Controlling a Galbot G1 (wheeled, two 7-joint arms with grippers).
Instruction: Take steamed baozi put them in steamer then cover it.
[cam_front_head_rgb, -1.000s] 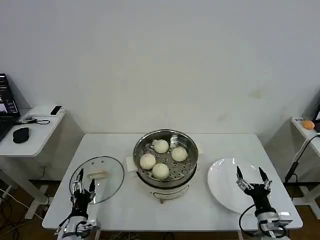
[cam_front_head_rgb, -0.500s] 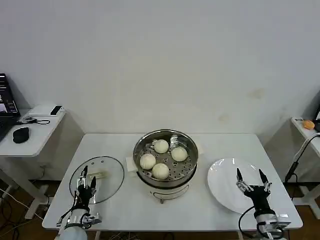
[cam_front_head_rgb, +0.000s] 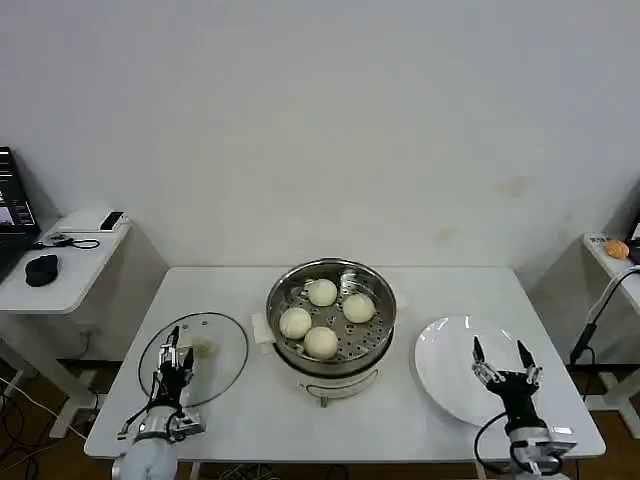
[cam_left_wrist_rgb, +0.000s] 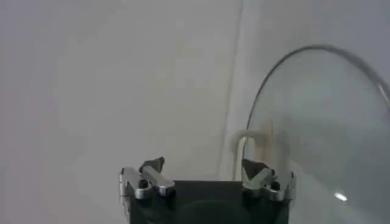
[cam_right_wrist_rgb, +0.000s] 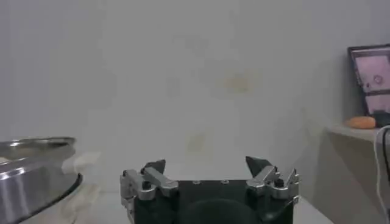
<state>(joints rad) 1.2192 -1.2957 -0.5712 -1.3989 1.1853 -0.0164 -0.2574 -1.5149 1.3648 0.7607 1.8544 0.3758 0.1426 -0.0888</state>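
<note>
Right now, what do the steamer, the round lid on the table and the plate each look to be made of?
The steamer looks like polished stainless steel: mirror-bright wall, perforated tray under the steamed baozi, on a cream base, probably plastic. The lid looks like clear glass with a thin metal rim: the table shows through it. The plate is glossy white, likely ceramic or melamine; I cannot tell which.

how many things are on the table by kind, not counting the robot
steamed baozi: 4, all in the steamer
steamer: 1
glass lid: 1
white plate: 1
total: 7
</note>
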